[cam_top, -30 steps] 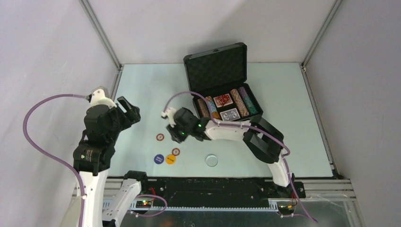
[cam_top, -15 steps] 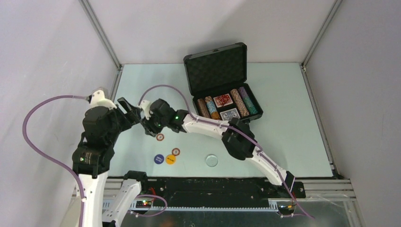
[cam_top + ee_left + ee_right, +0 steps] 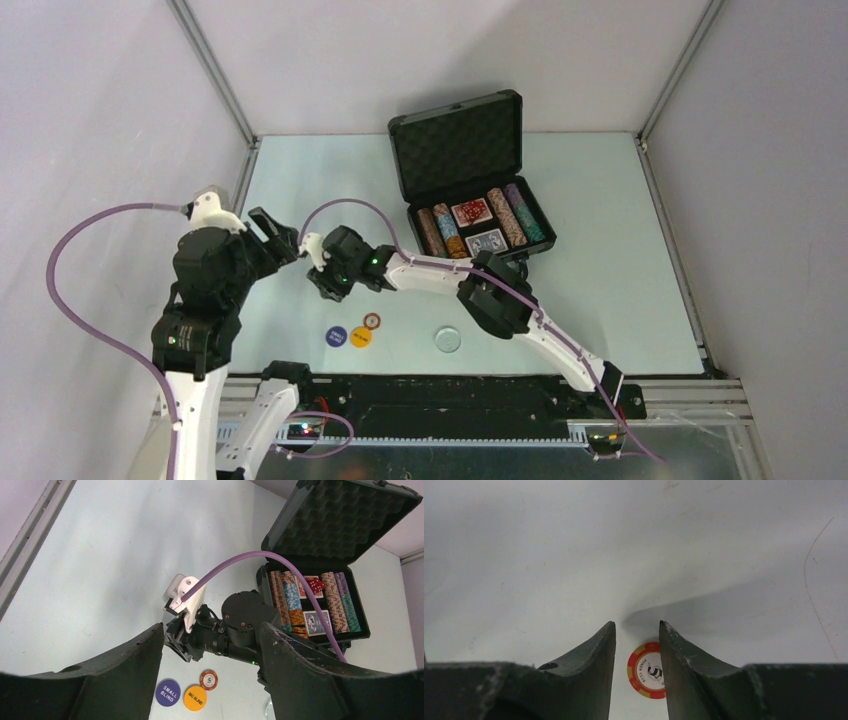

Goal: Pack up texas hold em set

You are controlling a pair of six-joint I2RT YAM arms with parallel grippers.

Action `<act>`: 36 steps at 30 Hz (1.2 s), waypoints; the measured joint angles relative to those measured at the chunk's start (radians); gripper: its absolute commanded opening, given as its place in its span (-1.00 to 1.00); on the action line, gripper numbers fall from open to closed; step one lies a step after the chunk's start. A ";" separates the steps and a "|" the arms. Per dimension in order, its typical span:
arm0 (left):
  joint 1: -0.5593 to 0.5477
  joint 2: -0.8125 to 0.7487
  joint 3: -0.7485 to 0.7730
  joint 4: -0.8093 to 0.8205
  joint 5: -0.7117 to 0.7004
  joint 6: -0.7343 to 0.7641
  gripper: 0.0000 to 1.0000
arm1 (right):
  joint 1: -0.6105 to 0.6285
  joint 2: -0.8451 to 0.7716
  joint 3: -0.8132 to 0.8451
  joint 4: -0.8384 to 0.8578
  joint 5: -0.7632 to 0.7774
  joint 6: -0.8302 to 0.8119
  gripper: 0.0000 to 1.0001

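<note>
The black case (image 3: 458, 148) stands open at the back with its foam lid up; rows of striped chips (image 3: 507, 217), two card decks (image 3: 472, 212) and red dice (image 3: 314, 584) lie inside. My right gripper (image 3: 320, 282) reaches far left and hangs low over the table. In the right wrist view its jaws (image 3: 637, 626) stand open, and a red-and-yellow chip (image 3: 647, 670) lies flat on the table between them, partly behind the right finger. My left gripper (image 3: 279, 236) hovers just left of it, open and empty (image 3: 211, 628).
Nearer the front lie another red chip (image 3: 372, 321), a purple small-blind button (image 3: 336, 336), an orange big-blind button (image 3: 361, 337) and a pale round disc (image 3: 447, 340). The left wall rail (image 3: 246, 165) runs close behind the left arm.
My right arm swung left from beside the case and came down over the loose red chip, which it now hides from above. The left arm barely moved.
</note>
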 measured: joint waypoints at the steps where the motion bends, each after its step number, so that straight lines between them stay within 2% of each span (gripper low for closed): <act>1: 0.000 -0.002 0.000 0.000 0.000 0.000 0.51 | 0.000 0.004 0.001 0.009 0.002 -0.006 -0.24; 7: 0.000 -0.008 0.000 0.000 0.000 0.000 0.51 | 0.002 0.010 0.003 0.019 0.041 -0.042 -0.40; 12: 0.000 -0.010 0.000 0.000 0.002 0.000 0.51 | 0.010 0.001 -0.025 0.042 0.102 -0.069 -0.43; 28: 0.000 -0.015 -0.021 0.000 0.023 -0.001 0.51 | 0.008 -0.327 -0.554 0.151 0.233 -0.001 -0.47; 36: 0.001 -0.026 -0.038 0.009 0.026 -0.001 0.51 | 0.005 -0.451 -0.718 0.129 0.272 0.076 -0.46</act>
